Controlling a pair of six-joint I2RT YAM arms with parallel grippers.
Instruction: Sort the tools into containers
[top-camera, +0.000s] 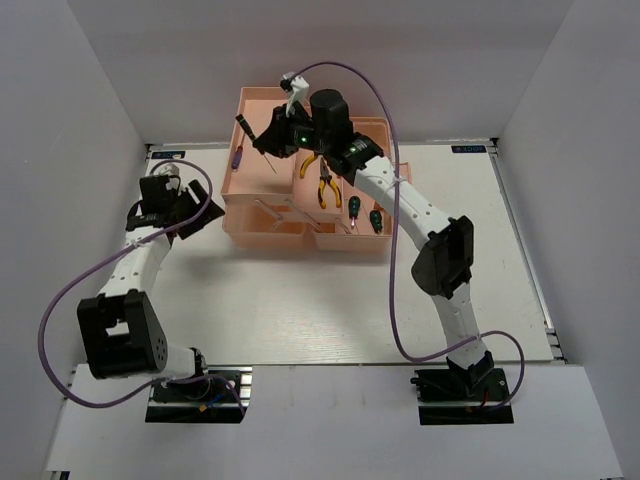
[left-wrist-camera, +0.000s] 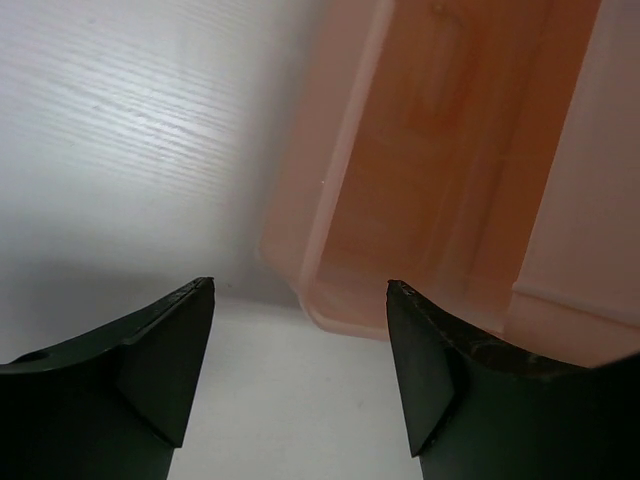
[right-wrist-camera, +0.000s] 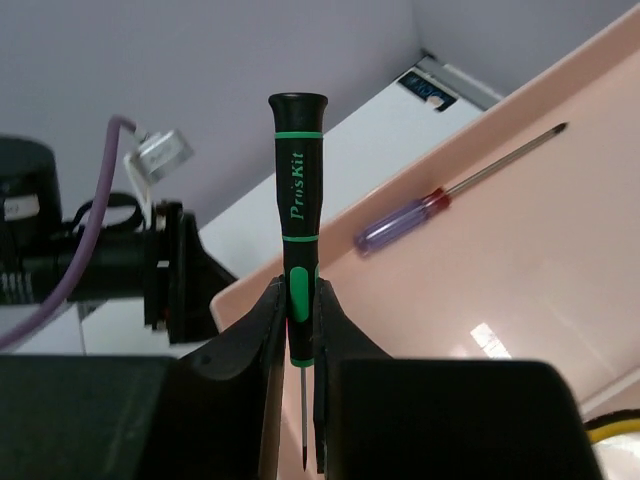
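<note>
The peach-pink toolbox (top-camera: 262, 97) lies open at the table's far middle. My right gripper (top-camera: 272, 140) hovers over its left tray, shut on a green-and-black screwdriver (right-wrist-camera: 297, 190) whose handle sticks out past the fingertips (right-wrist-camera: 272, 300). In that tray lies the blue-handled screwdriver (right-wrist-camera: 400, 222), also seen from above (top-camera: 237, 157). Two yellow-handled pliers (top-camera: 323, 185) and two green screwdrivers (top-camera: 353, 205) rest in the right compartments. My left gripper (left-wrist-camera: 298, 290) is open and empty, low over the table beside the toolbox's near-left corner (left-wrist-camera: 335, 300).
White walls enclose the table on the left, back and right. A purple cable (top-camera: 395, 200) loops over the right arm. The left arm's black wrist (right-wrist-camera: 175, 270) shows just beyond the toolbox edge.
</note>
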